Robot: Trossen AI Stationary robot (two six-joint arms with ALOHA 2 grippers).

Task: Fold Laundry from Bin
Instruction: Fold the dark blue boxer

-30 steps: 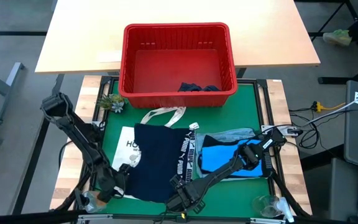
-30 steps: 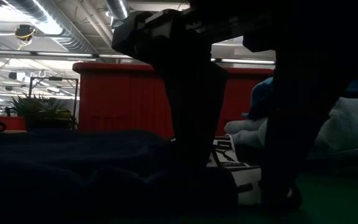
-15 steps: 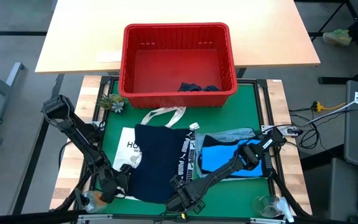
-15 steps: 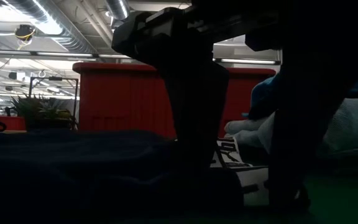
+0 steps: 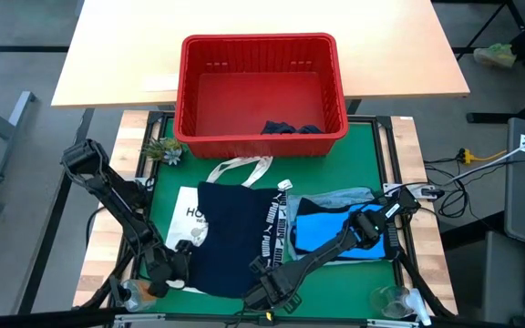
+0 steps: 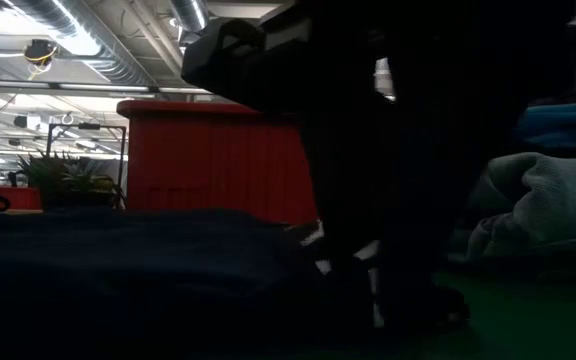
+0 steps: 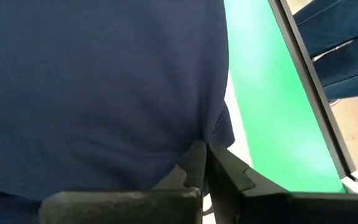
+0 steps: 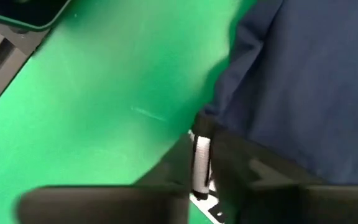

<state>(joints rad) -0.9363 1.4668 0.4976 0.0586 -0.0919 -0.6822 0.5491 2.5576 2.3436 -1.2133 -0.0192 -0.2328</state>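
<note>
I have both arms down at the near edge of the green mat [image 5: 363,164], one at each lower corner of the dark navy garment [image 5: 235,232] spread flat there. The left gripper [image 7: 205,163] has its fingers pressed together on the garment's hem. The right gripper [image 8: 202,163] shows a white strip of trim pinched between its fingers at the other corner, though from above both grippers are mostly hidden under their own arms. The navy piece covers part of the white tote bag [image 5: 188,223]. To its right lie the bright blue garment [image 5: 322,228] and the light blue denim shirt [image 5: 340,198], partly hidden by my right arm. The red bin [image 5: 261,55] sits on the far side of the bench, with a dark piece [image 5: 290,128] still inside. The low view is nearly all dark silhouette; I can make out little there.
</note>
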